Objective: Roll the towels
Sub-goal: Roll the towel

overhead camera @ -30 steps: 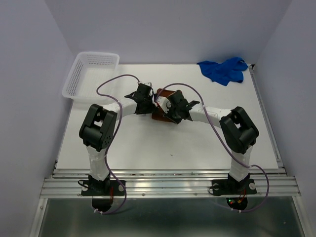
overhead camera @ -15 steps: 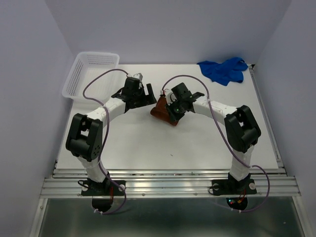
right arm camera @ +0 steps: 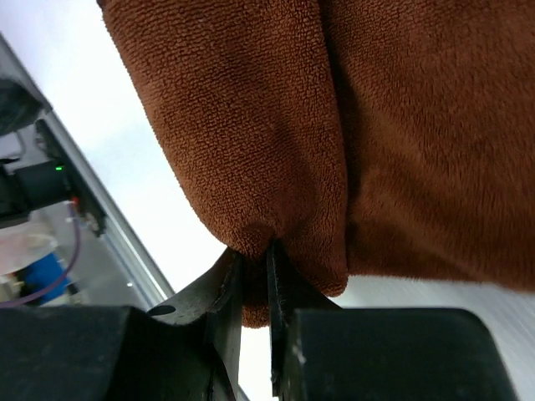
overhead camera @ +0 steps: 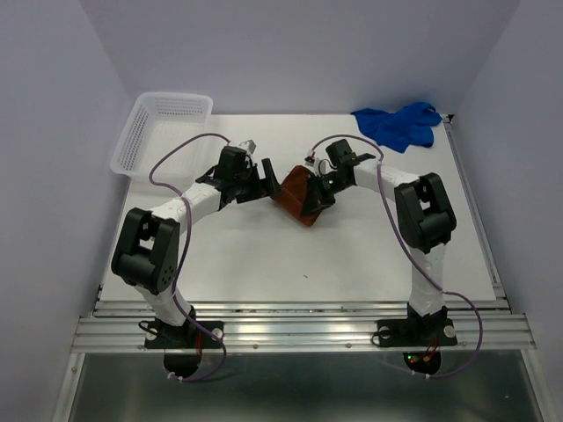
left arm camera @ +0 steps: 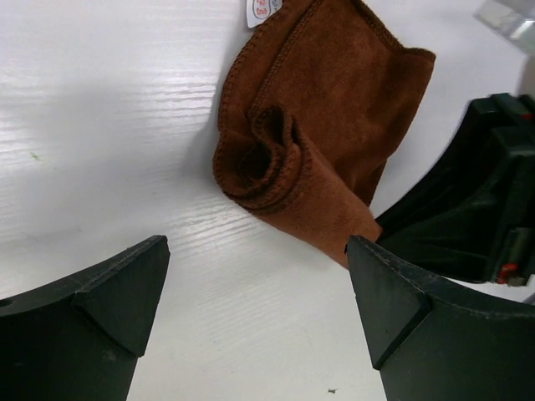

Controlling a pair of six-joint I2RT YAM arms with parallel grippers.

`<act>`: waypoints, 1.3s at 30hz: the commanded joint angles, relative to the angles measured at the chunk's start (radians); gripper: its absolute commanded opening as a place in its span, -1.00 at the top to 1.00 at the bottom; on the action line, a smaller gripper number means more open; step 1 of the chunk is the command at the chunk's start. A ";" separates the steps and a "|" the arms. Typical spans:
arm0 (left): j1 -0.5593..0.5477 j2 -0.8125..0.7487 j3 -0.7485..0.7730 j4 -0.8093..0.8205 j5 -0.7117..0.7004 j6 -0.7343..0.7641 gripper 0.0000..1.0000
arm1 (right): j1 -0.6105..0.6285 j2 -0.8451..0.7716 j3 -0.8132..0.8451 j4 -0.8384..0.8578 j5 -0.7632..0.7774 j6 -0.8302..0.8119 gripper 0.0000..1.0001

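Your right gripper (right arm camera: 255,271) is pinched tight on a fold of the brown towel (left arm camera: 322,117), which sits around the middle of the table (overhead camera: 264,264) with one end curled into a loose roll. Your left gripper (left arm camera: 259,284) is spread wide just short of that curl, holding nothing. The blue towel (overhead camera: 398,125) lies crumpled in the far right corner, well apart.

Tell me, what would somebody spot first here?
Probably the brown towel in the middle of the table, partly rolled, with the right gripper pinching a fold of it and the left gripper open beside it. Then the bright blue towel, crumpled at the far right corner.
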 commanded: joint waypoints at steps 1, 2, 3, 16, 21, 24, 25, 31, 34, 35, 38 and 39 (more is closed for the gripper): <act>-0.006 0.005 0.001 0.103 0.072 -0.032 -0.98 | -0.025 0.056 0.066 -0.015 -0.162 0.071 0.99; -0.007 0.012 0.000 0.114 0.075 -0.041 -0.98 | -0.025 0.082 0.086 -0.018 -0.179 0.081 0.99; -0.009 0.018 0.000 0.123 0.082 -0.046 -0.98 | -0.034 0.095 0.092 -0.018 -0.180 0.092 0.99; -0.032 0.169 0.070 0.127 0.060 -0.057 -0.93 | -0.074 0.194 0.149 -0.040 -0.190 0.167 0.99; -0.033 0.209 0.096 0.148 0.049 -0.087 -0.90 | -0.074 0.227 0.173 -0.069 -0.155 0.152 0.99; -0.033 0.229 0.107 0.165 0.047 -0.101 -0.88 | -0.074 0.254 0.201 -0.093 -0.136 0.143 0.98; -0.033 0.237 0.113 0.160 0.043 -0.103 -0.85 | -0.074 0.257 0.207 -0.099 -0.121 0.141 0.99; -0.033 0.323 0.201 0.055 -0.040 -0.121 -0.73 | -0.074 0.218 0.238 -0.127 -0.069 0.083 0.45; -0.036 0.345 0.244 -0.008 -0.097 -0.120 -0.72 | -0.074 0.152 0.235 -0.133 -0.032 0.028 0.09; -0.039 0.346 0.259 -0.019 -0.121 -0.114 -0.72 | -0.074 0.132 0.232 -0.132 -0.020 -0.001 -0.03; -0.049 0.360 0.296 -0.056 -0.163 -0.092 -0.72 | -0.065 0.046 0.213 -0.121 0.035 -0.043 -0.21; -0.052 0.366 0.308 -0.067 -0.177 -0.089 -0.72 | -0.050 0.024 0.206 -0.116 0.066 -0.049 -0.23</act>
